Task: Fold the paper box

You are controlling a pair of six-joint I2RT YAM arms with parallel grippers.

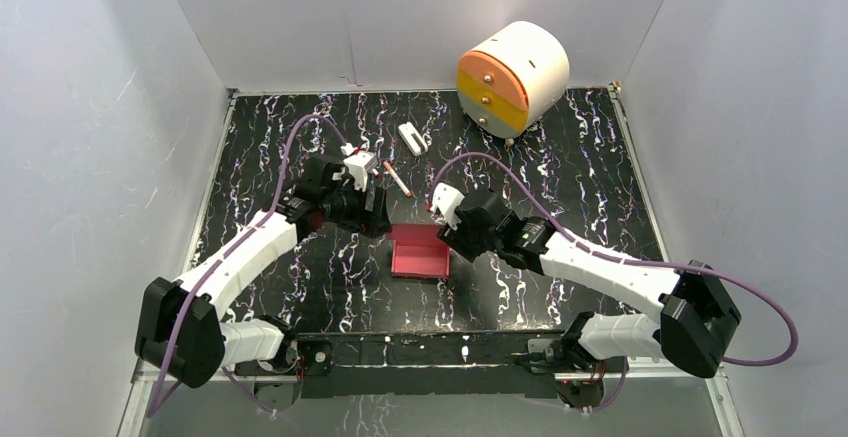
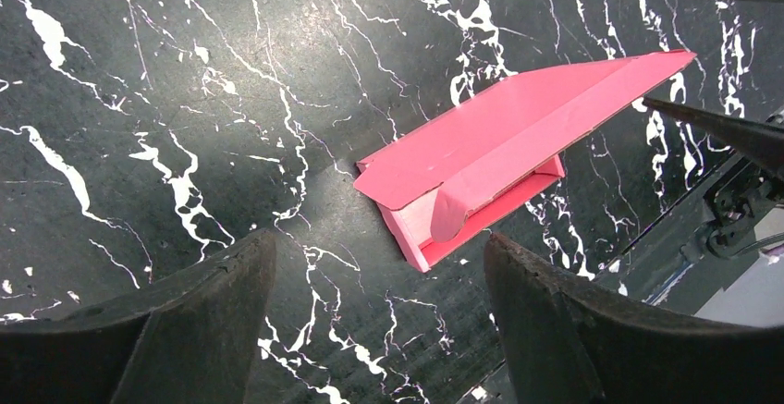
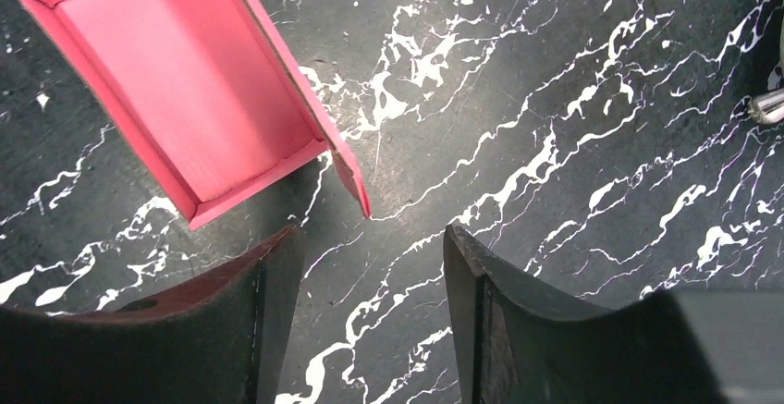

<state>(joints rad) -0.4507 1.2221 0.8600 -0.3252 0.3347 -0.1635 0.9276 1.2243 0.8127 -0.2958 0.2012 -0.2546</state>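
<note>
**Overhead view.** I am flanking the paper box (image 1: pixel 420 250) with both arms. It is lying on the marbled tabletop (image 1: pixel 300 287) between the left jaws and the right jaws, just beside each. It is sitting as a shallow open tray with its walls partly raised.

**Left wrist view.** The left jaws are standing wide and gripping nothing. The paper box is lying just ahead of them, offset toward the right side of their gap. Its long flap (image 2: pixel 555 99) is running diagonally away from the near corner, and a rounded tab (image 2: pixel 451 212) is curling loose over the open end.

**Right wrist view.** The right jaws are parted less widely, also empty. The paper box is lying ahead and off to the left of their gap. One side wall (image 3: pixel 314 117) is overrunning its corner, and its free end is pointing back toward the gap, near but not touching.

**Reading.** I am judging the right jaws nearer to that overrunning wall and the left jaws nearer to the tab.

**Surroundings.** Beyond both jaws, well apart from the box, a thin red-and-white stick (image 1: pixel 397 178), a small white block (image 1: pixel 411 138) and a round drawer unit (image 1: pixel 512 75) are resting. None is blocking the approach.
</note>
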